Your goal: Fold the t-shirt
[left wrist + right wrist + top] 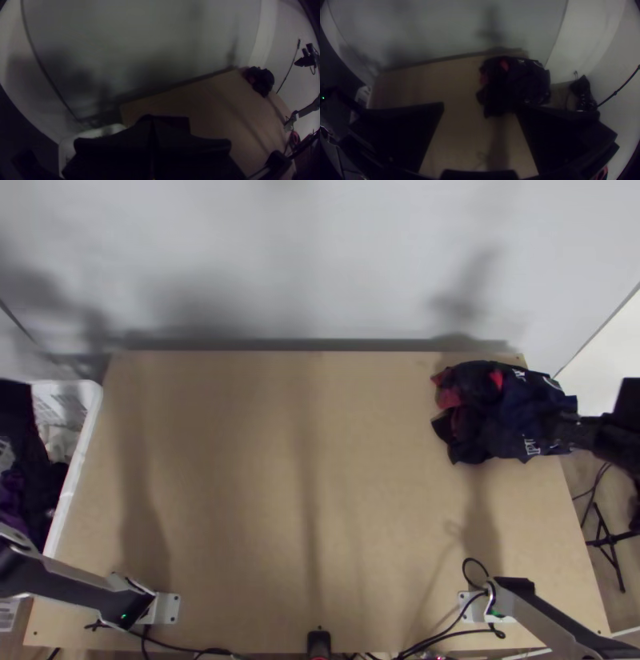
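1. So, in the top view your t-shirt (512, 412) lies bunched at the desk's (304, 500) far right corner, dark blue and black with red patches and pale print. Your right claw (598, 405) is at the right edge of the picture, its fingers apart. At the left edge, your left arm (16, 400) is beside a white basket (90, 412) with dark and purple clothes (14, 488) in it.

2. In your left wrist view, the left claw (152, 121) is clenched, its two fingers meeting; you can't tell whether cloth is caught between them. The t-shirt sits well apart from it, and the right claw hangs above the desk, off the fabric.

3. In your right wrist view, the right claw (480, 108) is released, a wide gap between its fingers. The t-shirt lies heaped beyond them, near the desk's far edge.
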Controlling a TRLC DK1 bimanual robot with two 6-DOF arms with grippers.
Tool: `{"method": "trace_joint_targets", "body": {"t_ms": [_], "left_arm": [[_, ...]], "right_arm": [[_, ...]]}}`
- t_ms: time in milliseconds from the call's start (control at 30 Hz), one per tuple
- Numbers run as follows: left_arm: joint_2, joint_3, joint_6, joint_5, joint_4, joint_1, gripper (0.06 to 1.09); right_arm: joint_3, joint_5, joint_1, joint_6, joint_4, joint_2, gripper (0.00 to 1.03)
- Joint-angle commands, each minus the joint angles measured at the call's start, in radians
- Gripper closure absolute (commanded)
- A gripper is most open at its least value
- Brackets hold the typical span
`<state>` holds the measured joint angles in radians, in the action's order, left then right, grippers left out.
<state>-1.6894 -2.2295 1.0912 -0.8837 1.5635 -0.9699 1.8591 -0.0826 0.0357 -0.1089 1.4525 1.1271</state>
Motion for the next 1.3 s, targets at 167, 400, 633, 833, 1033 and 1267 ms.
{"method": "trace_joint_targets", "body": {"t_ms": [167, 400, 633, 833, 1033, 1267], "left_arm": [[0.313, -0.051, -0.369, -0.034, -0.089, 0.491, 1.05], [0.362, -0.056, -0.699, 0.138, -0.289, 0.951, 1.05], [0.326, -0.016, -0.846, 0.394, -0.43, 1.519, 1.05], [0.212, 0.018, -0.843, 0.436, -0.505, 1.694, 1.05], [-0.006, -0.047, -0.864, 0.436, -0.697, 1.705, 1.05], [-0.243, -0.048, -0.864, 0.474, -0.861, 1.794, 0.94]], "right_arm": [[-0.138, 0.012, -0.037, 0.025, 0.003, -0.058, 0.05], [-0.215, 0.021, -0.034, 0.041, -0.003, -0.098, 0.05], [-0.311, 0.021, -0.034, 0.041, -0.018, -0.132, 0.04], [-0.33, 0.02, 0.018, 0.037, -0.024, -0.148, 0.05], [-0.325, 0.023, 0.13, 0.067, -0.038, -0.207, 0.05], [-0.345, 0.023, 0.199, 0.112, -0.04, -0.283, 0.04]]}}
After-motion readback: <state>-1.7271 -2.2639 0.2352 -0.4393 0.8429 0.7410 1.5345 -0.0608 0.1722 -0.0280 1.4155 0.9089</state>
